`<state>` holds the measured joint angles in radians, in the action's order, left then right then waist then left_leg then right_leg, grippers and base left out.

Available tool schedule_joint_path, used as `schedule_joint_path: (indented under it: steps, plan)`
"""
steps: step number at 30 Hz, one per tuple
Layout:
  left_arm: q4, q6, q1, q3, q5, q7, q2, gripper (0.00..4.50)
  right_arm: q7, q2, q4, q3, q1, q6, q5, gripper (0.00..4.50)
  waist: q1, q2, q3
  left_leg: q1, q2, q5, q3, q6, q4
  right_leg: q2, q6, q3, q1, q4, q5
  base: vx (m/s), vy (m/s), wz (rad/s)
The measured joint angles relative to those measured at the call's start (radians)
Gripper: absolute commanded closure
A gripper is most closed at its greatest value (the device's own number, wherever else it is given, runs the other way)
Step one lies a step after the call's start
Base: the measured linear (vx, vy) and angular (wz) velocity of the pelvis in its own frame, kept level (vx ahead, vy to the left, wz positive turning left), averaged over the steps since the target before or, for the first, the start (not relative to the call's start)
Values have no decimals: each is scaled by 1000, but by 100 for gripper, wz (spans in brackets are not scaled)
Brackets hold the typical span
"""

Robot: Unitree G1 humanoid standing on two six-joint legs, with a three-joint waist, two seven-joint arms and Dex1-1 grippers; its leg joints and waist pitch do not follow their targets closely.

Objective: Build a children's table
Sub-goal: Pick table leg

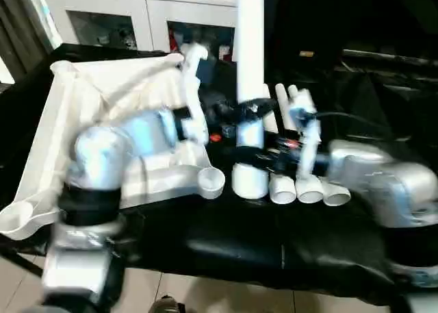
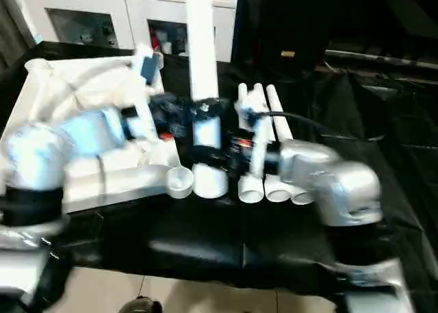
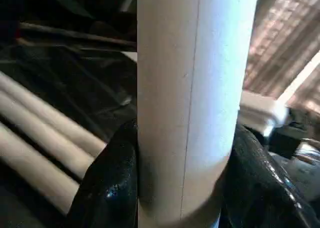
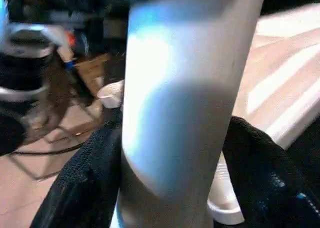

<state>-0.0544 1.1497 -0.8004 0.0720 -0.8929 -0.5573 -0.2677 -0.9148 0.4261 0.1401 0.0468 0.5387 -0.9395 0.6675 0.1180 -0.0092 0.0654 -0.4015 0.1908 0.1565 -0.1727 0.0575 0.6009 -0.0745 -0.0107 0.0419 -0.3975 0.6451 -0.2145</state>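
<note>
Tabletop: underside up, tilted, on black-covered table, at left.
Left gripper: fingers pressed on both sides of upright leg.
Upright leg: vertical, flared end down beside tabletop's near corner socket.
Right gripper: straddling same leg; grip not determinable.
Spare legs: three, flat, side by side, at right.

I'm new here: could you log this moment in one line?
left gripper: holds upright leg | right gripper: around same leg | three legs: lying beside tabletop

Head views look down; both wrist views closely face one leg.
</note>
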Motion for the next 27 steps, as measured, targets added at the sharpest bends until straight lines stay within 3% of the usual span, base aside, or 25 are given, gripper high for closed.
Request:
schedule_joint_path:
  steps: [10, 21, 22, 26, 27]
  plan:
    - [34, 3, -4, -46, -7, -148, -53, 259, -54, 29, 14, 0, 0, -30, 48, 148, 9, 5, -2, 0, 0, 0, 0, 0, 0, 0, 0, 0, 0, 1, 0, 0, 0, 0]
    - [51, 3, -20, -50, -6, -193, -61, 259, -56, 27, 14, 4, -20, -45, 79, 148, 26, 7, -3, 0, 0, 0, 0, 0, 1, 0, 1, 0, 0, 1, 0, 0, 0, 0]
    - [51, 3, -20, -50, -6, -196, -61, 259, -56, 26, 14, 4, -20, -49, 81, 176, 26, 7, -3, 0, 0, 0, 0, 0, 1, 0, 1, 0, 0, 1, 0, 0, 0, 0]
    - [51, 3, -20, -50, -7, -204, -63, 259, -64, 18, 14, 4, -20, -55, 90, 188, 27, 7, -3, 0, 0, 0, 0, 0, 1, 0, 1, 0, 0, 1, 0, 0, 0, 0]
    - [51, 3, -20, -50, -7, -204, -63, 259, -64, 18, 14, 4, -20, -55, 90, 213, 27, 7, -3, 0, 0, 0, 0, 0, 1, 0, 1, 0, 0, 1, 0, 0, 0, 0]
